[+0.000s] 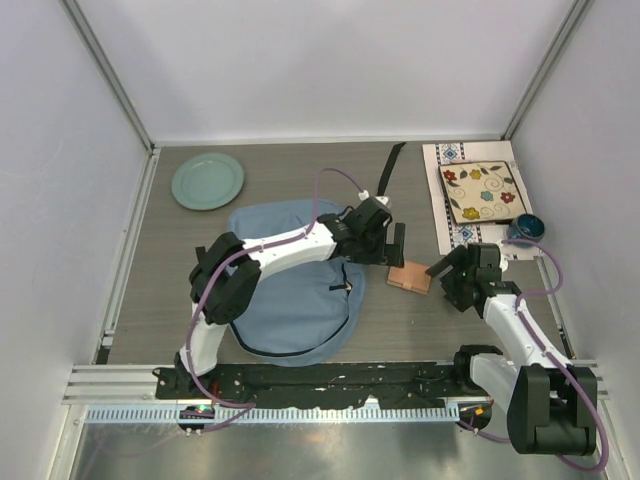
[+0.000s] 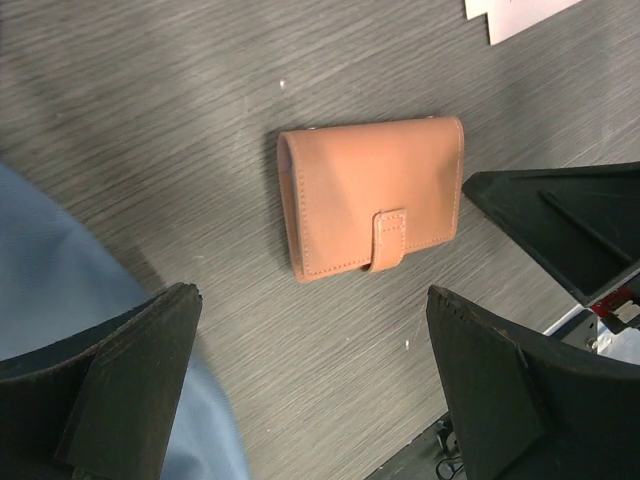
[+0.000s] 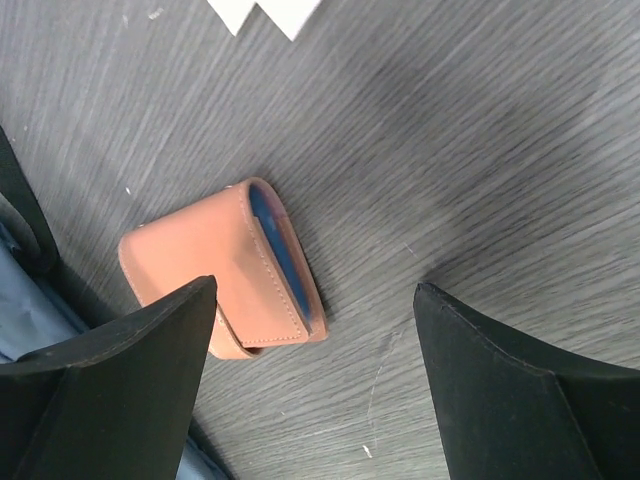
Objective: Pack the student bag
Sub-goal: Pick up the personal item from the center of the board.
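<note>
Though beside soft student bag [image 1: 290, 310], smooth stitched tan leather wallet [image 2: 370, 195]; rectangular

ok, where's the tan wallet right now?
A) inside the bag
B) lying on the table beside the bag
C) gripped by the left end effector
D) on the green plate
B: the wallet lies closed on the table beside the student bag; the left end effector and right end effector stand open, gripping nothing.
</note>
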`<action>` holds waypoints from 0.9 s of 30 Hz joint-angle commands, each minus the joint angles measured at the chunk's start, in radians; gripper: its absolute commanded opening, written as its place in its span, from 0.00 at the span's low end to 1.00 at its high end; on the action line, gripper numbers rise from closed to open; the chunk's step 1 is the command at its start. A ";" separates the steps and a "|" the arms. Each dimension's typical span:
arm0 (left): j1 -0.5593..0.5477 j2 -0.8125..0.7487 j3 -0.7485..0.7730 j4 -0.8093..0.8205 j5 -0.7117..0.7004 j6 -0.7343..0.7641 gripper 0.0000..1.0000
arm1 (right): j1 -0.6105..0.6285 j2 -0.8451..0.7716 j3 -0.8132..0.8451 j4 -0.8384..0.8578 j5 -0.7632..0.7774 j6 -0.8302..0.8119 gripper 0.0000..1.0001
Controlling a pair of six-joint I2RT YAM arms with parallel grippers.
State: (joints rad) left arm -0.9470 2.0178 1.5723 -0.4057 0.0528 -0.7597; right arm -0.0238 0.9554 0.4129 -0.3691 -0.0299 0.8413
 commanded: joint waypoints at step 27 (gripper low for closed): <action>-0.019 0.137 -0.029 0.303 0.193 -0.139 0.49 | -0.048 -0.024 -0.043 0.187 -0.295 -0.022 0.40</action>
State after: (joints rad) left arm -0.9508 2.1628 1.5406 -0.1852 0.1997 -0.8829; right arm -0.0757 0.9966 0.3626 -0.2401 -0.2600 0.8185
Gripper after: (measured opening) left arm 0.498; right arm 0.444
